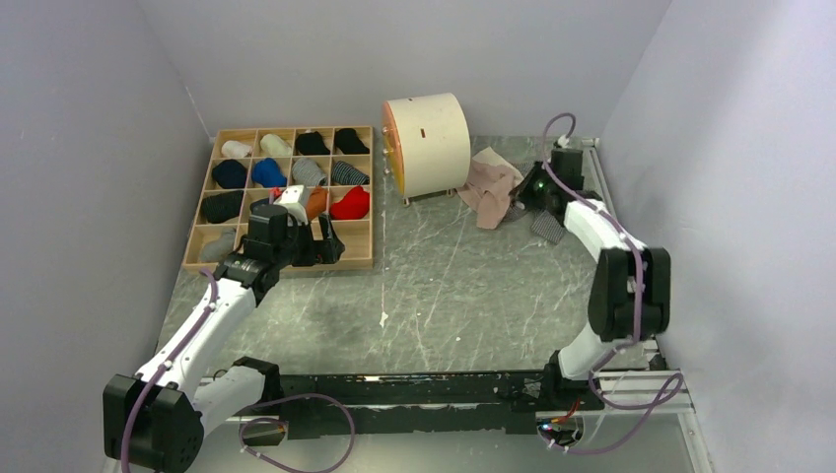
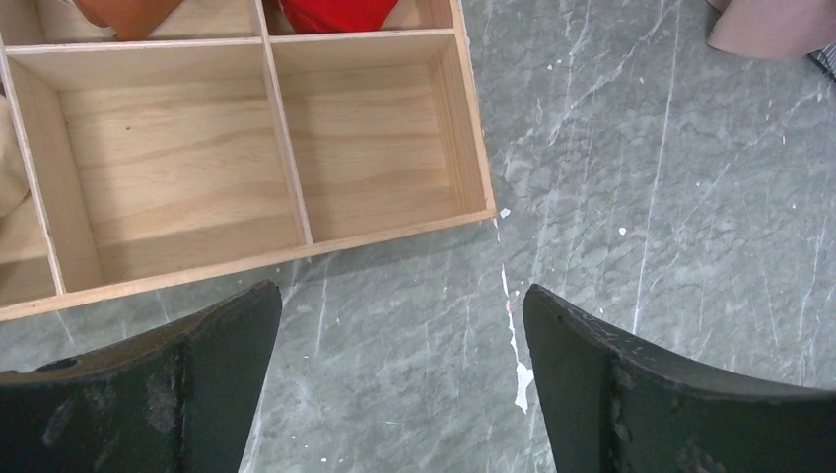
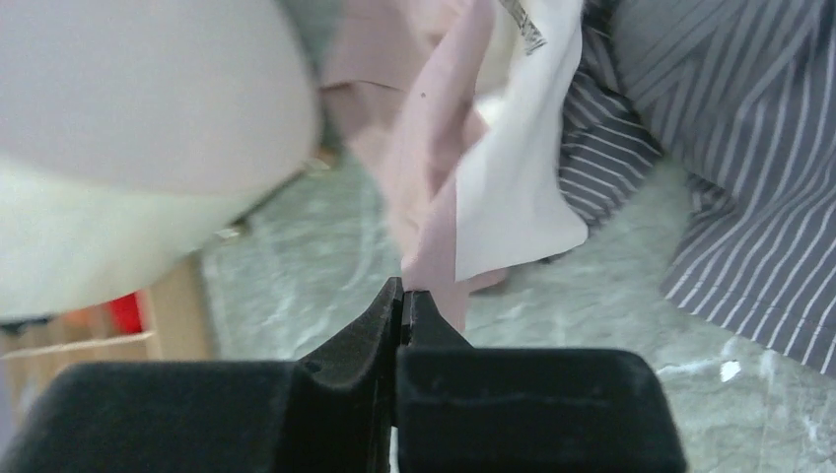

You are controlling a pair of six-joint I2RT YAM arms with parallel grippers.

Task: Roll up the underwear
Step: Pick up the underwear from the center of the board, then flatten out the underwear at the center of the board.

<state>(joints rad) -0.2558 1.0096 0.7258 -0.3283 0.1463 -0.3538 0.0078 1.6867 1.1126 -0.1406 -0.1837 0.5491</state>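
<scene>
The pale pink underwear (image 1: 490,187) lies crumpled at the back right, beside the grey white-striped underwear (image 1: 547,227). My right gripper (image 1: 522,192) sits between them. In the right wrist view its jaws (image 3: 404,294) are shut, pinching an edge of the pink underwear (image 3: 434,148). A white inner panel (image 3: 513,197) of the cloth shows just behind. The striped underwear (image 3: 749,197) spreads to the right. My left gripper (image 1: 330,241) hovers open at the near right corner of the wooden tray (image 1: 365,258). Nothing is between its fingers (image 2: 402,335), only grey tabletop.
A cream cylinder (image 1: 426,145) stands on its side left of the pink cloth. The compartmented tray (image 2: 473,148) at the left holds several rolled garments, and its two near-right cells are bare. Walls close in on three sides.
</scene>
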